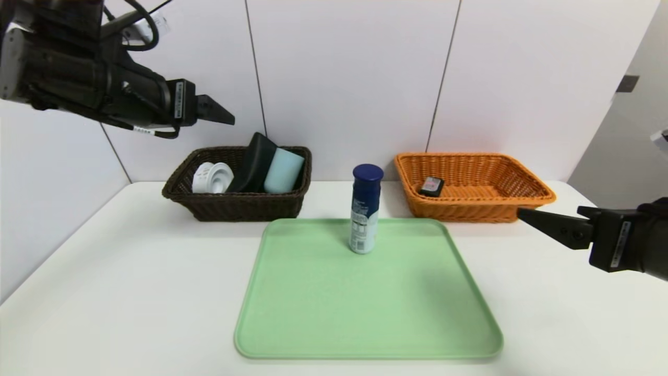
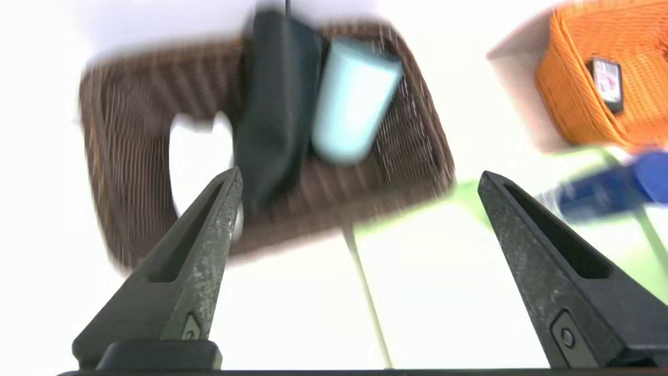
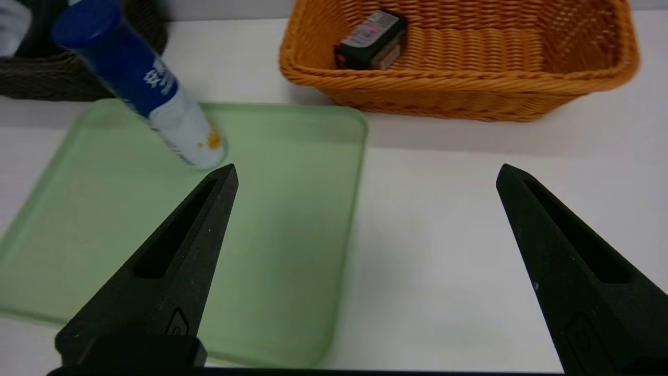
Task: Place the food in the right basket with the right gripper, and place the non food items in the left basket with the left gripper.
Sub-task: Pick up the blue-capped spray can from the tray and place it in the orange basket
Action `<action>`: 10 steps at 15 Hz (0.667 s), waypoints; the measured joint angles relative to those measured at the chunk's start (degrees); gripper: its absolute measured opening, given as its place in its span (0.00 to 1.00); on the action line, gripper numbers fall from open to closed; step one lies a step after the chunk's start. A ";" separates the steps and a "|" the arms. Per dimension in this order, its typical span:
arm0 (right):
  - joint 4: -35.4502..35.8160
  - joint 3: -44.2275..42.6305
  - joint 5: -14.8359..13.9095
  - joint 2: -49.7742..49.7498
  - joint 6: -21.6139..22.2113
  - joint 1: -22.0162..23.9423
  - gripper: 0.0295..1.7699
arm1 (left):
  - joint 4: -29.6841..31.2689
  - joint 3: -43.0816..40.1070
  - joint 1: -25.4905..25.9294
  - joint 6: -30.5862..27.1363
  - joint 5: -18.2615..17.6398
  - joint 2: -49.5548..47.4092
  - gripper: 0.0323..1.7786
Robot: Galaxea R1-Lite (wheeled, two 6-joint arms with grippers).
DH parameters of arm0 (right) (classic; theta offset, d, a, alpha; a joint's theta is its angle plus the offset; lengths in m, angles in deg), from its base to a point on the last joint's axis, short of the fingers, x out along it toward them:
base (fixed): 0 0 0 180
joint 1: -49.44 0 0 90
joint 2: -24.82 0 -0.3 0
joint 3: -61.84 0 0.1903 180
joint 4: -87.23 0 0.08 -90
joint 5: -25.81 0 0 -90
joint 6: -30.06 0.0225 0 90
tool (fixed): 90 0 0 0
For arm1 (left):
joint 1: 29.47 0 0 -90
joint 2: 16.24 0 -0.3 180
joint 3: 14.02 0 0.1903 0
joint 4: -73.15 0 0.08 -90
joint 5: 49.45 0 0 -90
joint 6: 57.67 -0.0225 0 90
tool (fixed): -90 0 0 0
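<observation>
Left claw: your left claw (image 1: 222, 112) hangs high above the dark brown woven basket (image 1: 235, 201), spread wide with nothing in it
Right claw: your right claw (image 1: 527, 215) hangs high over the right edge of the white surface (image 1: 104, 292), just in front of the orange woven basket (image 1: 522, 198), fully spread and holding nothing
Remaining item: the tall blue-capped cylindrical tube with a white label (image 1: 364, 209) stands upright near the far edge of the pale green plastic tray (image 1: 365, 313), between the two baskets
Brown basket contents: a white ribbed roll (image 1: 211, 177), a black curved object (image 1: 254, 163) and a pale blue cup (image 1: 283, 170), the last two leaning against the wall
Orange basket contents: a small black packet (image 1: 431, 186) lies flat inside
Risk, tipping: the tube is narrow and tall; if you brush its cap with one finger on approach it likely topples and rolls across the tray
Risk, wrong arm: I cannot read the label, so you may misjudge food versus non food and pick with the wrong claw
Risk, collision: reaching from the right, your claw could clip the orange basket's near rim
</observation>
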 joint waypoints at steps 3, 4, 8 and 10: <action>5.47 0.15 0.22 1.87 2.10 -6.79 0.97 | 0.59 -14.95 -6.03 1.24 8.48 -11.41 0.92; 8.95 1.24 0.22 2.84 1.90 -8.80 0.97 | 0.72 -19.32 -8.29 1.45 11.46 -15.21 0.92; 20.72 8.50 -0.02 6.84 -5.07 -13.48 0.97 | 0.61 -31.78 -13.47 1.82 19.68 -28.11 0.94; 21.36 11.17 -0.24 7.90 -8.22 -14.67 0.97 | 0.41 -34.96 -13.99 1.76 20.14 -32.46 0.94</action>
